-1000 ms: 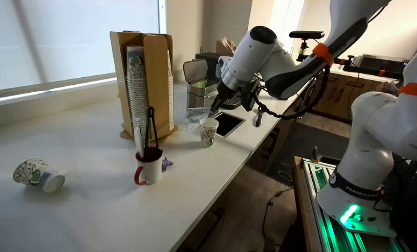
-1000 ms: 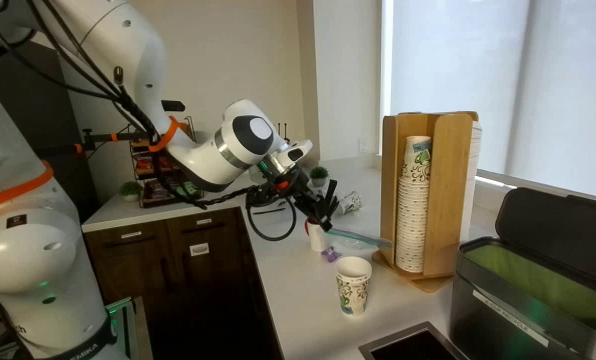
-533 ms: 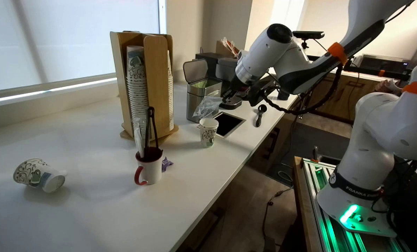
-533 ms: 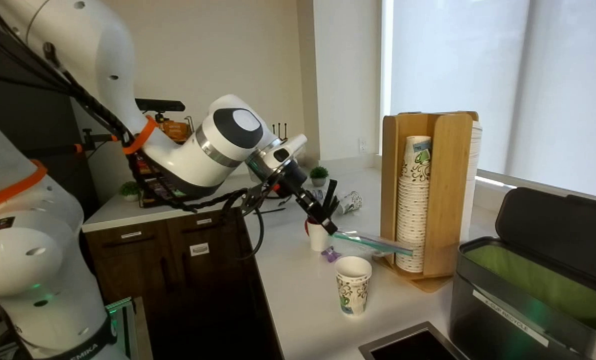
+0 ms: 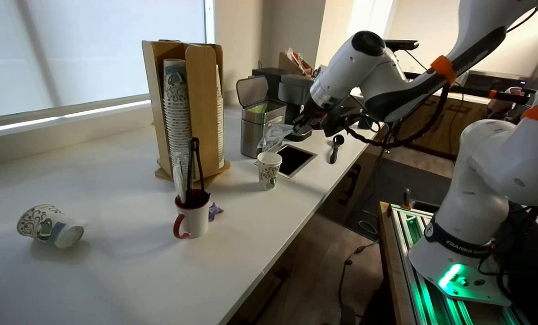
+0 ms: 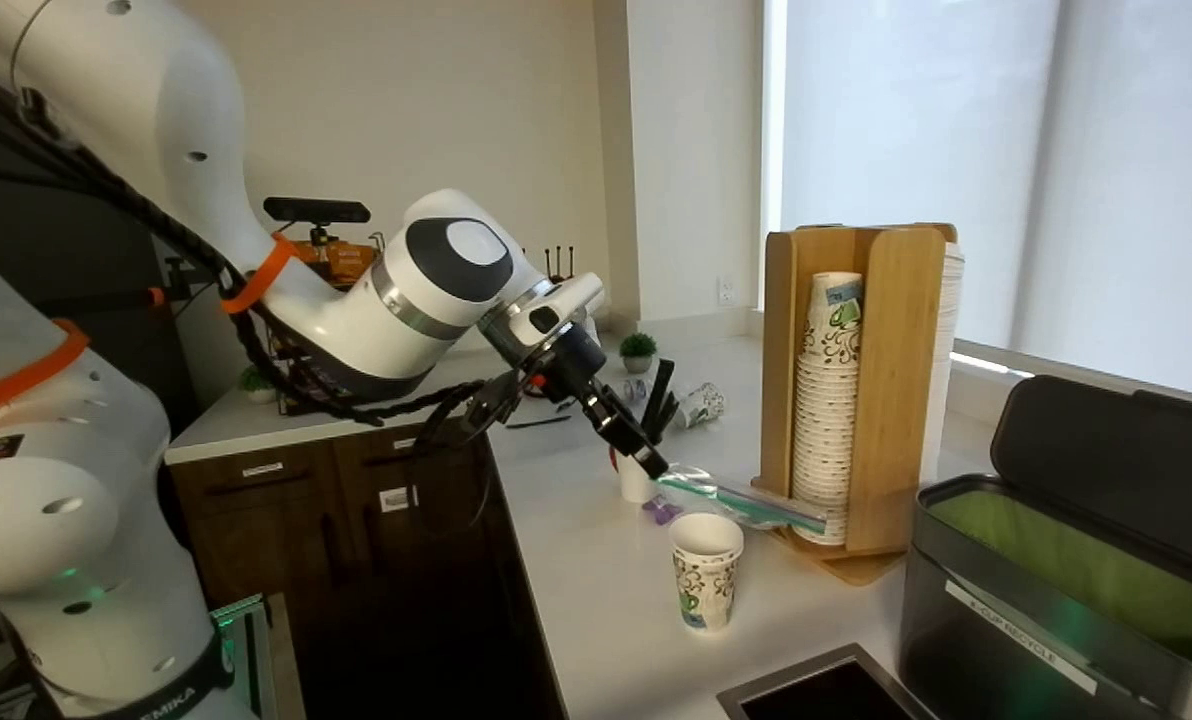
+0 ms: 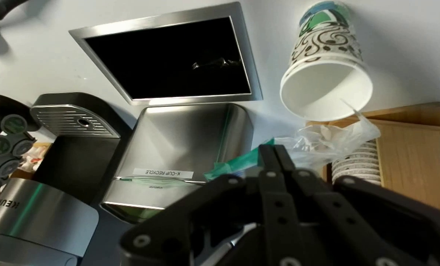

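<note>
My gripper (image 7: 273, 147) is shut on a clear plastic zip bag with a green strip at its edge. In the wrist view the bag (image 7: 316, 146) spreads out to the right of the fingertips, and its green strip sticks out to the left. In both exterior views the bag (image 5: 273, 136) (image 6: 741, 500) hangs from the gripper (image 6: 659, 466) above the counter. A patterned paper cup (image 5: 268, 174) (image 6: 704, 590) (image 7: 323, 48) stands upright and open close to the bag; a double rim shows in an exterior view. In the wrist view the bag's tip overlaps the cup's rim.
A wooden holder (image 5: 201, 108) (image 6: 901, 380) with stacked cups stands beside the bag. A steel bin (image 5: 255, 131) (image 6: 1006, 625) has its lid up. A framed black opening (image 5: 296, 159) lies in the counter. A mug (image 5: 197, 221), a fallen cup (image 5: 48, 225) and a coffee machine (image 7: 31, 218) are also there.
My gripper has moved with the bag, to the right and slightly up in an exterior view. The bag has moved toward the bin. The cups have stayed put.
</note>
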Controlling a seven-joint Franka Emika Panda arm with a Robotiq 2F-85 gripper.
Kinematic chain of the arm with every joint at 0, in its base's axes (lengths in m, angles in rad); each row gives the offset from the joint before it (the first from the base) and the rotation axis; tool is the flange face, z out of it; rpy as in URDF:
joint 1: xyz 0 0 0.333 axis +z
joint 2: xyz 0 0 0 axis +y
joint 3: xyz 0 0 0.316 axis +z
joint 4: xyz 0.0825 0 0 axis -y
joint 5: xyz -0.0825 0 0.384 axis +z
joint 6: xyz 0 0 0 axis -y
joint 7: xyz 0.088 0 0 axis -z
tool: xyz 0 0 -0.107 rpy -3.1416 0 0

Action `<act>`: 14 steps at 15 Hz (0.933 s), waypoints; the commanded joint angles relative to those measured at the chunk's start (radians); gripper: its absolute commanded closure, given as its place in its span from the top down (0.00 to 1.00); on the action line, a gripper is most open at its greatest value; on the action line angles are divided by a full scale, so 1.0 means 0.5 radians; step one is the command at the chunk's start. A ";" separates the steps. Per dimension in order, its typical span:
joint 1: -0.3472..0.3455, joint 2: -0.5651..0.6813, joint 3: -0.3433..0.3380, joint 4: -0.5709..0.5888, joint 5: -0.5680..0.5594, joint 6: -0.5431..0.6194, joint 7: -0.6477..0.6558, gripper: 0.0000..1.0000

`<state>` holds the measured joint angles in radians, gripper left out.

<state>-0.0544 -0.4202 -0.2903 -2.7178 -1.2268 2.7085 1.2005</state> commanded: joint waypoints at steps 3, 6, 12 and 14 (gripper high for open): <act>0.092 -0.161 -0.160 -0.063 0.118 0.040 -0.160 0.01; 0.315 -0.196 -0.508 -0.054 0.409 0.115 -0.624 0.01; 0.614 -0.303 -0.944 -0.052 0.686 0.148 -1.106 0.02; 0.423 -0.260 -0.754 -0.064 0.816 0.194 -1.189 0.01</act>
<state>0.1550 -0.5496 -0.6649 -2.7500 -0.8182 2.8061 0.6061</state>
